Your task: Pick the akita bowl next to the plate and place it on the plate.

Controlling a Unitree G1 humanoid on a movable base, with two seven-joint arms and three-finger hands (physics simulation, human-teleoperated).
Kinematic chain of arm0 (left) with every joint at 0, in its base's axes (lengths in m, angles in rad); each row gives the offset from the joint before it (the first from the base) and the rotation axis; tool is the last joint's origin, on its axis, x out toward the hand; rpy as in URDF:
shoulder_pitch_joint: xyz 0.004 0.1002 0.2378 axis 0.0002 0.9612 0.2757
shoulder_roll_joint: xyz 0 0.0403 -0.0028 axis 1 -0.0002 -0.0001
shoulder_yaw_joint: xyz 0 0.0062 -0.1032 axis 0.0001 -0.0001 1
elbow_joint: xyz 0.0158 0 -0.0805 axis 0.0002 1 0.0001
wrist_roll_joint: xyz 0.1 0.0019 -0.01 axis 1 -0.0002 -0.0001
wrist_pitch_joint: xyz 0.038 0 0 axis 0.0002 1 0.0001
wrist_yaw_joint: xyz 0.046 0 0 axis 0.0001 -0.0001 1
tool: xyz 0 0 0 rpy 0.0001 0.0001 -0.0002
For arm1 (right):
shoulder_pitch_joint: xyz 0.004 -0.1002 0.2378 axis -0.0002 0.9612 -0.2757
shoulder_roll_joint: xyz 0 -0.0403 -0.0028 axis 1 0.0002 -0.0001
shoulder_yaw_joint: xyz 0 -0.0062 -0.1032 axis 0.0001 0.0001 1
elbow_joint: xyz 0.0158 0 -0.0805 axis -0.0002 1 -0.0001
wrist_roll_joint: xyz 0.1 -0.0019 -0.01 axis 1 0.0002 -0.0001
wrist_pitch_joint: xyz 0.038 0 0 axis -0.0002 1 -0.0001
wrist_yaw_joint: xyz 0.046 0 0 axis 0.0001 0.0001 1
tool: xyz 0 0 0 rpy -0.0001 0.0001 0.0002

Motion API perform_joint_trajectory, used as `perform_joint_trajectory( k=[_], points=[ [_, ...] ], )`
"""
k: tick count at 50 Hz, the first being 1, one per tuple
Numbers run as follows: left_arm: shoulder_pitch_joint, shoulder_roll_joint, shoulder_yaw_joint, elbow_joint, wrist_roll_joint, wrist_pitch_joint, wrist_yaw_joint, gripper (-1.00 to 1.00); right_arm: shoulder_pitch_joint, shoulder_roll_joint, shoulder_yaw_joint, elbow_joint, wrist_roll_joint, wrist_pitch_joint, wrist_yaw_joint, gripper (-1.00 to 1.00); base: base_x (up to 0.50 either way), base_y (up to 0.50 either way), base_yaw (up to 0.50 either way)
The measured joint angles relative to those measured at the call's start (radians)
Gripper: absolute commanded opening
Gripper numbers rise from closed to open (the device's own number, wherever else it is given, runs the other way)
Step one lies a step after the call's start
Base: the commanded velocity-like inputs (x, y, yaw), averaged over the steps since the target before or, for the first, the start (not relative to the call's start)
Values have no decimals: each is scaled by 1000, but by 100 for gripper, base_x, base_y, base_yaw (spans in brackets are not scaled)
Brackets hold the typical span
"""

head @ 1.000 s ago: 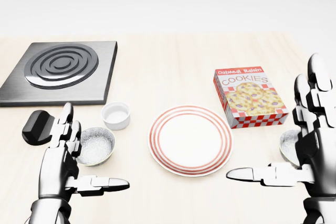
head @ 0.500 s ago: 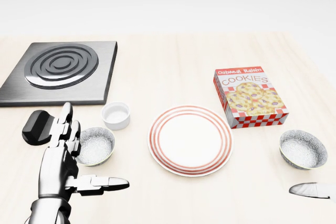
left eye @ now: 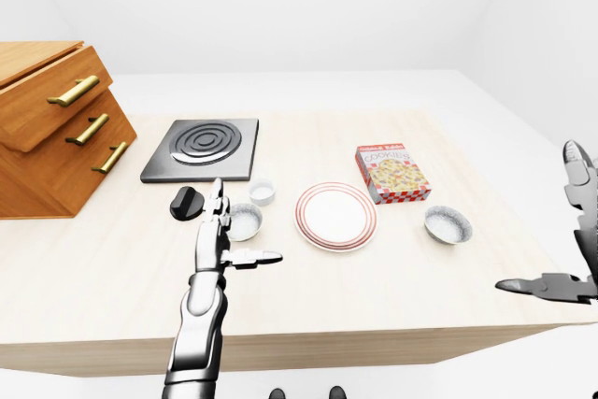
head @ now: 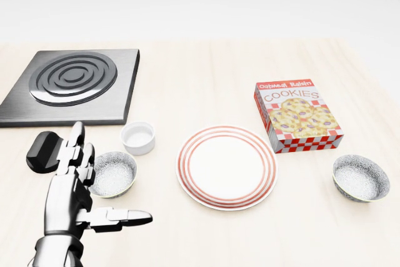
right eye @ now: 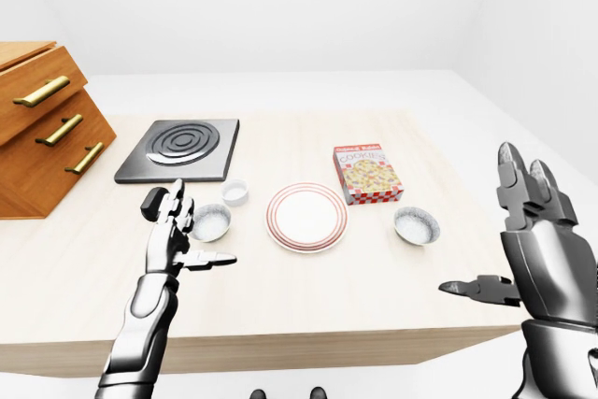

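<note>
"Oatmeal Raisin" in small type and "COOKIES" in big type were read on the lid of a red-and-white checked box (head: pixel 299 115) with a cookie photo, laid flat at the plate's upper right in the head view. No other writing was seen. Two alike bowls were noted: small, round, grey, with a speckled whitish inside and a thin pale rim, both upright and empty. The left bowl (head: pixel 113 174) was set near the left of the plate (head: pixel 227 167), apart from it; the right bowl (head: pixel 360 177) was set farther off to the plate's right, below the box. Neither was on the plate, which was white with red rings and bare. A plain white ramekin (head: pixel 138 137) was placed just above the left bowl. The left hand (head: pixel 72 189) was held just left of the left bowl, fingers open and pointed up, thumb stuck out to the right, nothing gripped; contact with the rim could not be told. The right hand (right eye: pixel 537 249) was seen only in the eye views, off the table's (head: pixel 206 85) right end, fingers spread open, empty, well apart from the right bowl. A black knob (head: pixel 42 152) lay behind the left hand, a dark ringed hob (head: pixel 74 84) at upper left, wooden drawers (left eye: pixel 47 128) beyond.
</note>
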Motion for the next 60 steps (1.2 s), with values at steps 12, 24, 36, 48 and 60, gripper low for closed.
perform_joint_trajectory(
  k=[12, 24, 36, 48, 60],
  points=[
    [-3, 0, 2, 0, -17, 12, 3, 100, 26, 8, 29, 163, -224, -47, -218, 100, 0, 0, 0],
    [-4, 0, 3, 8, -21, 7, 3, 100, 20, -6, 137, 333, -384, -47, -459, 100, 0, 0, 0],
    [-3, 0, 2, 5, -23, 10, 4, 100, -2, -46, 228, 486, -460, -47, -638, 100, 0, 0, 0],
    [-3, 0, 3, -2, -26, 19, 4, 100, -29, -82, 316, 607, -541, -47, -753, 100, 0, 0, 0],
    [-5, 0, 4, 7, -27, 12, 3, 100, -53, -110, 393, 719, -608, -47, -847, 100, 0, 0, 0]
  ],
)
